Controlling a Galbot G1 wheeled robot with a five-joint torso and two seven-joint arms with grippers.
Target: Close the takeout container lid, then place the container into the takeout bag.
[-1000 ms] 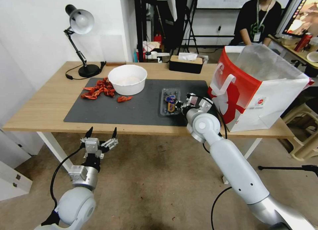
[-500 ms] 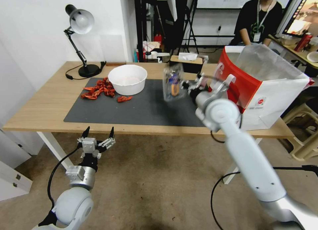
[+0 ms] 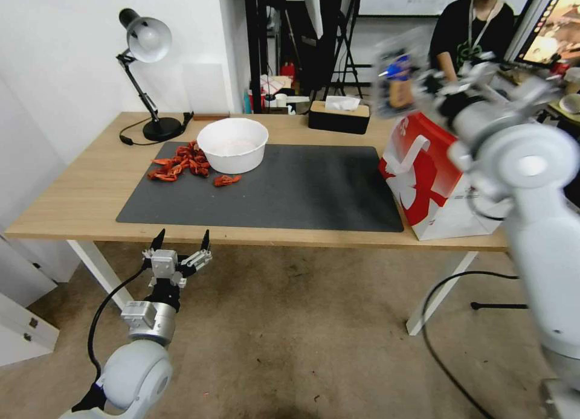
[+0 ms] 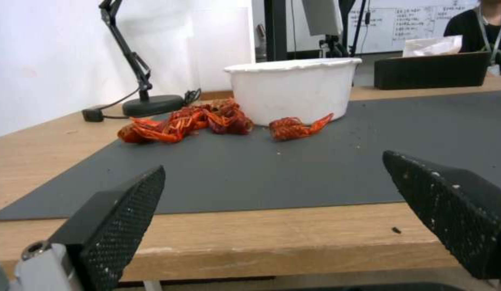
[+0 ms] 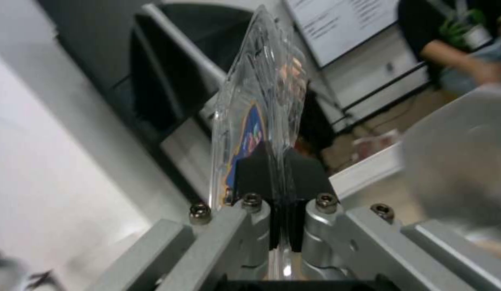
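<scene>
Left gripper (image 3: 180, 243) parked in front of the tabletop (image 3: 72, 195) front edge, fingers (image 4: 118, 218) spread, holding nothing.

On the tabletop, mat (image 3: 272, 186) bare at centre. Bowl (image 3: 232, 144) and crayfish (image 3: 181, 162) on the mat's left side, well clear of the bag (image 3: 426, 171). Lamp (image 3: 145, 63) and tissue box (image 3: 338, 116) at the tabletop's back edge.

Right gripper (image 3: 436, 86) raised high above the bag's near-left rim, fingers (image 5: 296, 171) pinching one edge of the container (image 3: 394, 75). Lid (image 5: 250, 121) looks closed onto the tray, label facing out sideways; blueberries not made out.

Container held on edge, broad faces roughly vertical. Long axis runs across the fingers, up and slightly tilted. Free side hangs left of the bag mouth, not yet over it, judging from the head view.

Risks:
- Thin edge pinch on slick plastic: could pivot or slip out under a fast swing.
- Lid latch unconfirmed: squeeze or jolt could pop it and spill berries.
- Free side could clip the bag's rim or handle (image 3: 409, 156) on descent if not centred first; light paper bag could shift or tip.
- Released on edge, could land on its side.
</scene>
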